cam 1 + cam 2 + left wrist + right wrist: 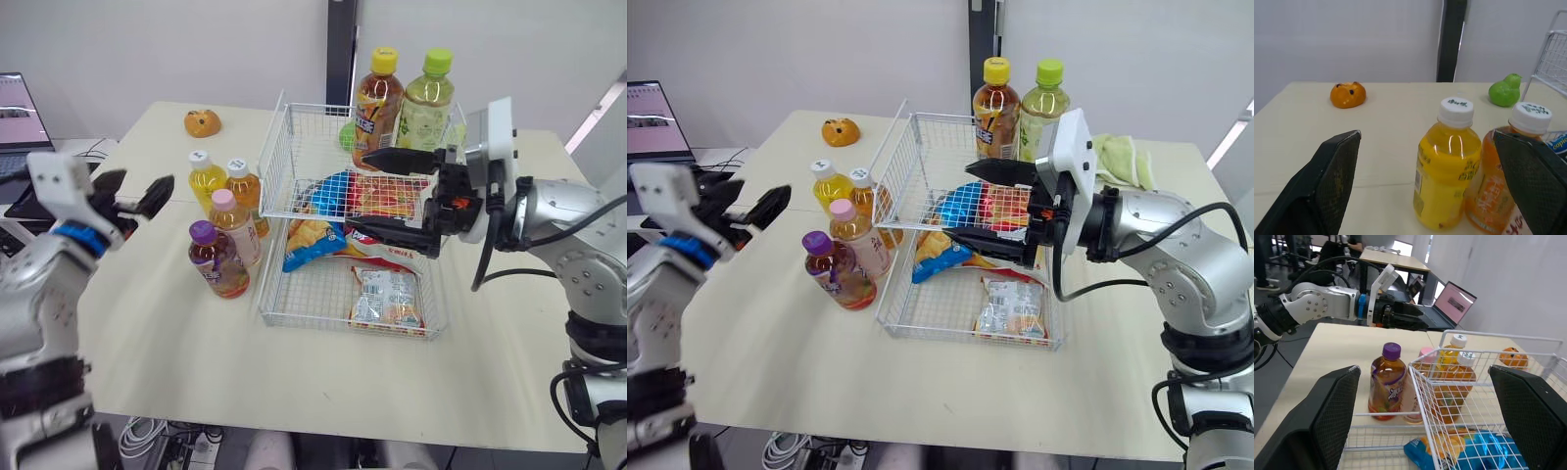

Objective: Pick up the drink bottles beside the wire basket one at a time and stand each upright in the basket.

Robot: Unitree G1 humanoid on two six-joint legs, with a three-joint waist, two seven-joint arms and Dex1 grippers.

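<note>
A two-tier wire basket [275, 164] stands mid-table. Left of it, four bottles stand upright on the table: yellow with a white cap [206, 178], orange with a white cap [243, 188], one pink-capped [233, 225] and one purple-capped [217, 260]. A yellow-capped tea bottle [377, 101] and a green-capped bottle [426, 101] stand at the back of the upper tier. My left gripper [142, 186] is open and empty, a short way left of the yellow bottle [1447, 166]. Over the basket's upper tier, my right gripper [355, 191] is open wide and empty.
Snack bags lie in the basket: a blue one [315, 240] and a pale packet [388, 296] in the lower tier. An orange toy [202, 122] and a green pear toy [1504, 90] sit behind the bottles. A laptop [18, 116] stands at far left, a green cloth [1122, 157] at back right.
</note>
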